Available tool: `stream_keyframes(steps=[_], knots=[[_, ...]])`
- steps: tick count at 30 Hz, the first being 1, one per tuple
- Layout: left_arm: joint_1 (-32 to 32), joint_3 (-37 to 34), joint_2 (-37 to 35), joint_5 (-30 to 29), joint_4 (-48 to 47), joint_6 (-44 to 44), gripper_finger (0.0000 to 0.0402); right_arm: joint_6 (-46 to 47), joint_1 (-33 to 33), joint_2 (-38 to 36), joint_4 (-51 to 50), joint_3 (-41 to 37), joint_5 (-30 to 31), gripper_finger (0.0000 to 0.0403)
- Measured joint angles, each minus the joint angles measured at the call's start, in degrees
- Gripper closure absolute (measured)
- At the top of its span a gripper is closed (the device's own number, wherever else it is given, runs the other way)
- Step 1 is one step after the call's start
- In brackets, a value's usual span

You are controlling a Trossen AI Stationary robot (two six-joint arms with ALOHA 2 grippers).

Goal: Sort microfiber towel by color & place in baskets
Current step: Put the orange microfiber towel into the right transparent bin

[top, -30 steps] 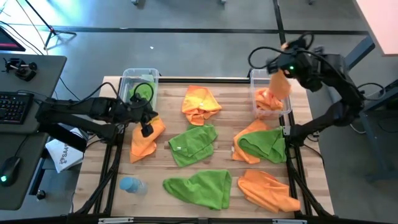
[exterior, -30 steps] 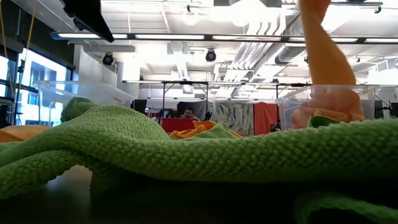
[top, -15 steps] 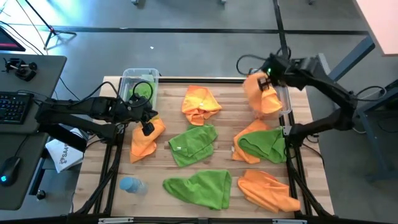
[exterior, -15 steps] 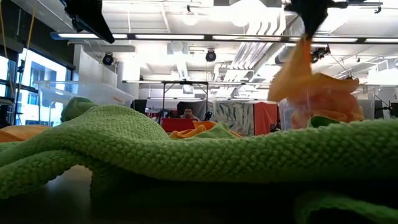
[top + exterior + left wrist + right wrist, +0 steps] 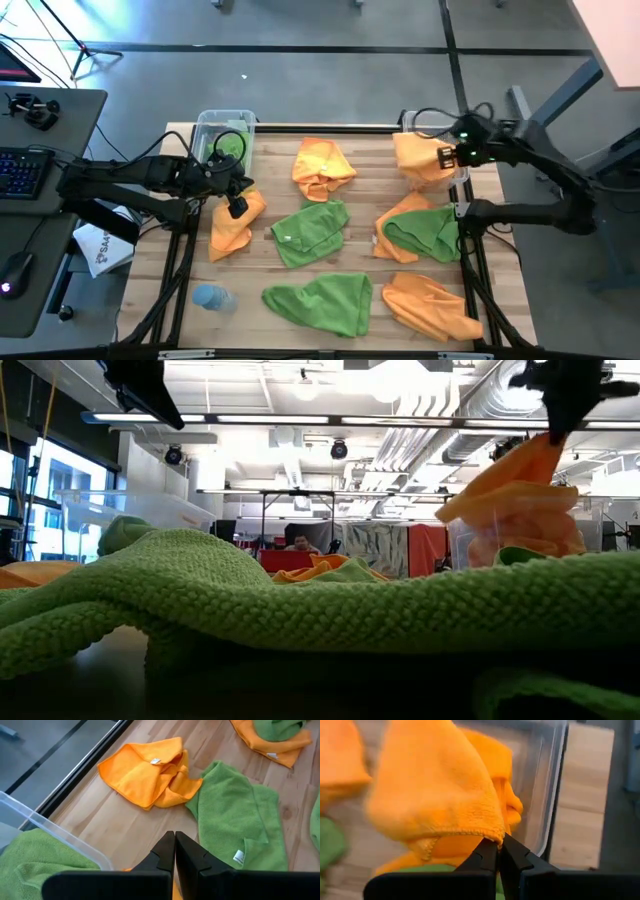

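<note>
Orange towel [image 5: 420, 158] above right basket [image 5: 461, 170]

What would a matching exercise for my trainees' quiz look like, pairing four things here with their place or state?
Things:
1. right claw
2. left claw
3. left basket
4. blue bottle

Place or state:
a. holds a green towel
b. near table edge, left side
c. shut on an orange towel
d. shut, beside the left basket

Pairs: 1-c, 2-d, 3-a, 4-b

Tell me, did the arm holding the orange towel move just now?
Yes. The right gripper, shut on an orange towel, swung out left of the right basket, then back right, and now hangs over it.
</note>
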Motion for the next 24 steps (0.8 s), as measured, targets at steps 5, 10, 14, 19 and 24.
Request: stream_keyframes(steps=[5, 10, 14, 19, 24], knots=[[0.0, 0.0, 0.0, -1.0, 0.0, 0.0, 0.0402, 2.7, 1.1, -5.7, 0.2, 8.7, 8.3, 0.0403], [0.0, 0.0, 0.0, -2.0, 0.0, -0.5, 0.0402, 1.9, 1.5, -10.4, 4.9, 15.8, 14.0, 0.0403], [0.0, 0.0, 0.0, -3.0, 0.0, -1.6, 0.0402, -1.5, 1.5, -11.7, 10.5, 15.0, 12.9, 0.0403], [0.0, 0.0, 0.0, -3.6, 0.0, -1.9, 0.0402, -5.0, 1.5, -9.4, 16.9, 4.8, 4.9, 0.0403], [0.0, 0.0, 0.0, -3.6, 0.0, -3.1, 0.0402, -8.9, 0.9, -3.3, 16.4, -5.5, 1.3, 0.0403]])
